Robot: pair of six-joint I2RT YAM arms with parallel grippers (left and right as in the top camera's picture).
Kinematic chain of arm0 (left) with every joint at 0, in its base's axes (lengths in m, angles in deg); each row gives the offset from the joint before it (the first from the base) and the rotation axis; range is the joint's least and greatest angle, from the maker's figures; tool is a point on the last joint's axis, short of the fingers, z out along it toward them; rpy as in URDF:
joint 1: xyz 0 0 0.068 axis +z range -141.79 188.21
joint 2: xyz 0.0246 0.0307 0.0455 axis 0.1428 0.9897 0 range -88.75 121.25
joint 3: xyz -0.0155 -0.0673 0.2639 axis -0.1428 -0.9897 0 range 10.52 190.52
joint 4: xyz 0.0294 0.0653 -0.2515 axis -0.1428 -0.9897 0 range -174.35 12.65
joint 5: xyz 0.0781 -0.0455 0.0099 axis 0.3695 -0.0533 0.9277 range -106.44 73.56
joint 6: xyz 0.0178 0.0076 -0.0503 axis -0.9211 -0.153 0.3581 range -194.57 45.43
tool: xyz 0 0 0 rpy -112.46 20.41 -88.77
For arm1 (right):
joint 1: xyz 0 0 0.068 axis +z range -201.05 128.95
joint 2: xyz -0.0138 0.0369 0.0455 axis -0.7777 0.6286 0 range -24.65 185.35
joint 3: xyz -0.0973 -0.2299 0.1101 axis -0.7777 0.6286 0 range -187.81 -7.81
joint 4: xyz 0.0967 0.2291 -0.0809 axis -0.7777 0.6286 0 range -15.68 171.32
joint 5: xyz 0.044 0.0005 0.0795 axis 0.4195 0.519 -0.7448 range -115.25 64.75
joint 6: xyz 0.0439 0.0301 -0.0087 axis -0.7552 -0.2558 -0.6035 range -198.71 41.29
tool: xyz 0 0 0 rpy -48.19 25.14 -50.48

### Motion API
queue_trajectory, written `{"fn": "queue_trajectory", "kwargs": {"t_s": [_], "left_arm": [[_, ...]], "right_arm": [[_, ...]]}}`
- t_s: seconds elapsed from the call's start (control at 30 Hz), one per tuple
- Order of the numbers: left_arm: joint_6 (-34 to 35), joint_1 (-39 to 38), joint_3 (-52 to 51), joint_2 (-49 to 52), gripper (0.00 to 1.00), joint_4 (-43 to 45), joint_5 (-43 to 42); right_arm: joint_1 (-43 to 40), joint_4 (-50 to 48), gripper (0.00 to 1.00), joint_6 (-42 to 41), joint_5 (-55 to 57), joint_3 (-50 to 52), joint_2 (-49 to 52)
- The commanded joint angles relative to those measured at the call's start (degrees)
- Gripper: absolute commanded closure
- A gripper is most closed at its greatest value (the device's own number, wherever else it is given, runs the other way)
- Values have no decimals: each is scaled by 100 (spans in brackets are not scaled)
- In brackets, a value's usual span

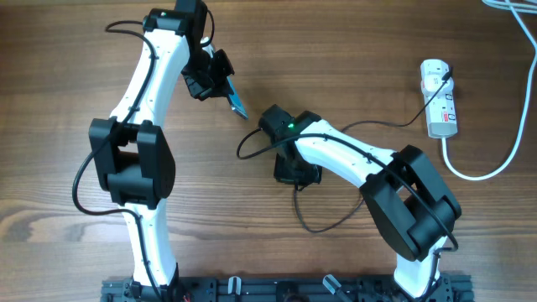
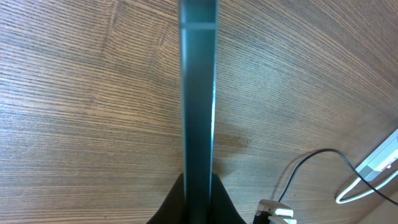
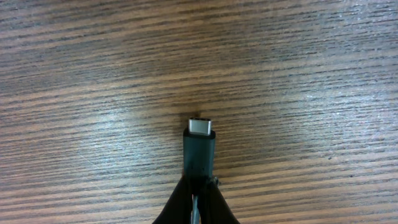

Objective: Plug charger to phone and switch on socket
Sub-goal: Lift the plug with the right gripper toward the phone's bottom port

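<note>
My left gripper (image 1: pixel 220 82) is shut on the phone (image 1: pixel 237 102) and holds it on edge above the table. In the left wrist view the phone (image 2: pixel 199 93) shows as a dark teal edge rising from between the jaws (image 2: pixel 199 199). My right gripper (image 1: pixel 297 180) is shut on the charger's black connector, just right of the phone. In the right wrist view the connector (image 3: pixel 200 146) sticks out of the jaws (image 3: pixel 198 202), its metal tip bare over the wood. The charger's thin black cable (image 1: pixel 394 124) runs to the white socket (image 1: pixel 438 96) at the right.
The socket's thick white cord (image 1: pixel 503 159) loops along the right edge of the table. The socket (image 2: pixel 380 163) and the thin cable (image 2: pixel 298 171) also show at the lower right of the left wrist view. A slack black cable loop (image 1: pixel 323 222) lies under the right arm.
</note>
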Motion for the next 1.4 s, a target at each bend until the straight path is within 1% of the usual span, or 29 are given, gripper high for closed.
{"fn": "queue_trajectory", "kwargs": {"t_s": [0.0,0.03,0.07,0.13,0.2,0.27,0.4,0.57,0.7,0.8,0.93,1.07,1.23,1.37], "left_arm": [[31,-22,70,-188,96,-17,-17],[-9,-22,70,-188,96,-9,-50],[-192,-22,70,-188,96,28,-225],[-789,-22,70,-188,96,186,-992],[-1156,-22,70,-188,96,463,-1956],[-1381,-26,70,-188,96,741,-2806],[-1937,-120,70,-188,96,1012,-3901],[-2413,-507,70,-188,96,994,-4026],[-2686,-737,70,-188,96,1014,-4050],[-2992,-702,70,-188,96,990,-4323],[-3010,-496,70,-188,96,1097,-4874],[-3034,-247,70,-188,96,990,-4881],[-3816,-315,70,-188,96,568,-4878],[-3871,-396,70,-188,96,555,-4881]], "right_arm": [[-26,125,96,-2,-116,70,160],[-31,216,96,72,-125,-11,136],[-31,295,96,166,-160,-85,94],[-31,415,96,492,-372,-227,-96],[-31,420,96,866,-807,-267,-470],[-24,424,96,1108,-1204,-267,-938],[-17,411,96,1515,-1672,-267,-1834],[-20,243,96,1596,-1705,-267,-2559],[-81,-55,96,1558,-1681,-267,-2660],[-201,-192,96,1486,-1683,-267,-2686],[-560,-195,96,1222,-1692,-267,-2739],[-774,-334,96,1759,-2133,-267,-2756],[-774,-612,96,1744,-1899,-267,-2756],[-772,-726,96,1700,-1810,-267,-2754]]}}
